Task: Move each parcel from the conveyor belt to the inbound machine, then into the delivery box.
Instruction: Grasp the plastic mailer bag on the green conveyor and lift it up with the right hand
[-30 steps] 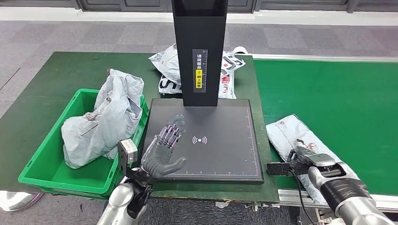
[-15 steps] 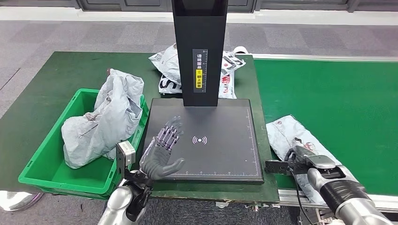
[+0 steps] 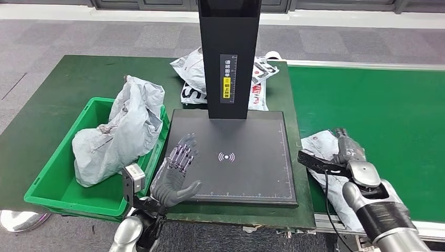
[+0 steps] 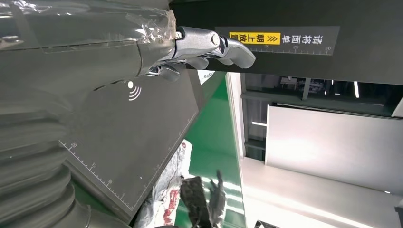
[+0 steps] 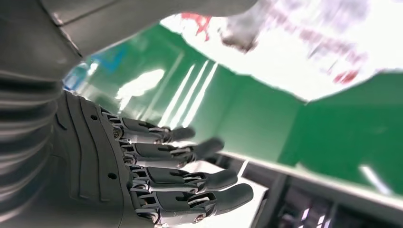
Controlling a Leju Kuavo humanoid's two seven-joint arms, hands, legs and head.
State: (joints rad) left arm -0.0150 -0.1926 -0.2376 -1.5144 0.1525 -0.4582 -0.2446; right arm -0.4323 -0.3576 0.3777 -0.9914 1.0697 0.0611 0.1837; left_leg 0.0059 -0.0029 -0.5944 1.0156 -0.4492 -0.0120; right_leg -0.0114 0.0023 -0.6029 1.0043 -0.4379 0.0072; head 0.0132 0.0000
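Right hand point(image 3: 350, 155): over the white parcel point(image 3: 326, 152) on the conveyor belt point(image 3: 383, 110), just beside the inbound machine's right edge. Fingers point(image 5: 190, 180) extended and a little apart in the right wrist view, nothing between them. Can't tell whether they touch the parcel; that wrist view is blurred. Parcel lies flat on the belt, its near end hidden under the right forearm.

Left hand point(image 3: 176, 176): spread, holding nothing, palm tilted up, over the near-left corner of the inbound machine point(image 3: 236, 157) plate. Fingertips point(image 4: 237, 52) in the left wrist view point toward the machine's black column point(image 3: 229, 58).

Plate is bare apart from the white signal mark at its middle. Column carries a yellow-and-white label.

Green delivery box point(image 3: 55, 184) sits on the tabletop point(image 3: 63, 79) just left of the machine, touching or nearly touching its left edge. Crumpled grey parcel point(image 3: 118, 131) inside, leaning against the box's right wall and rising above the rim.

Behind the column: more white bags with black and red print point(image 3: 191, 79) lying on the tabletop.
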